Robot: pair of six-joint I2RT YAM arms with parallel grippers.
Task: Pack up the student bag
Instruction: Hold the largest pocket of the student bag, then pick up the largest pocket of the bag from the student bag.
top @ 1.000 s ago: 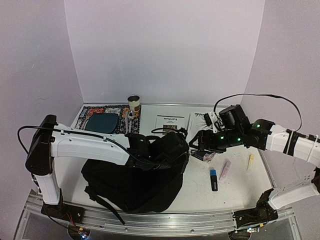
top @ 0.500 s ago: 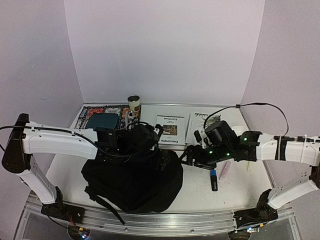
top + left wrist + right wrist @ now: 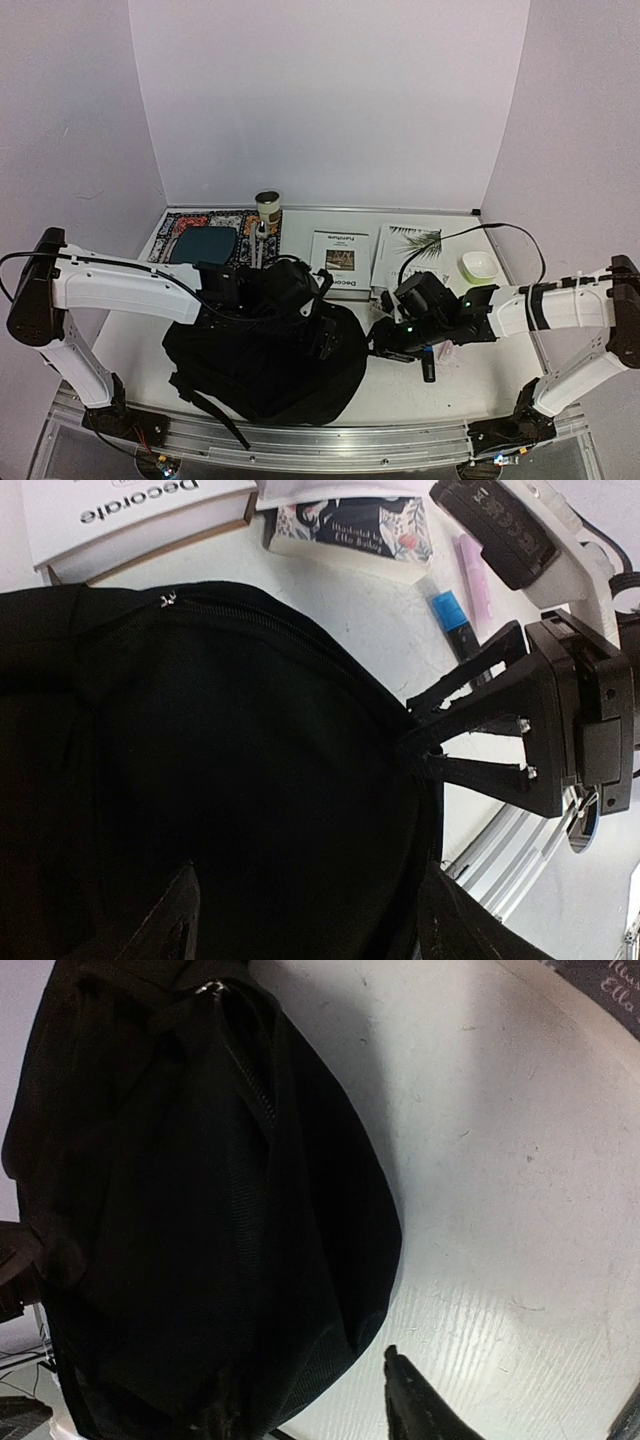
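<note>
Two arms: both are stretched inward over the white surface (image 3: 420, 395) and meet at the student bag (image 3: 260, 370).
Student bag: it is laid flat and floppy near the front edge of the surface, left of centre. A zipper line with its pull is seen curving along one side in the left wrist view.
Left tool (image 3: 315, 930): it is held over the far part of the bag. Its fingers are spread wide, and only black fabric is seen between and below them.
Right tool (image 3: 405, 732): it is set at the bag's right edge. Its fingers (image 3: 470, 675) are partly apart and narrow toward the tips, which lie at the fabric rim. Whether fabric is pinched cannot be told.
Right of the bag: a blue-capped marker (image 3: 452, 615) and a pink stick (image 3: 468, 572) are laid side by side on the surface, near the right tool.
Far side: a book titled "Decorate" (image 3: 340, 252), a leaf-printed booklet (image 3: 408, 245) and a small white bowl (image 3: 478, 266) are seen.
Far left: a dark teal plate (image 3: 207, 245) is set on a patterned mat (image 3: 165, 232), with a cylindrical can (image 3: 267, 208) at the mat's right end.
</note>
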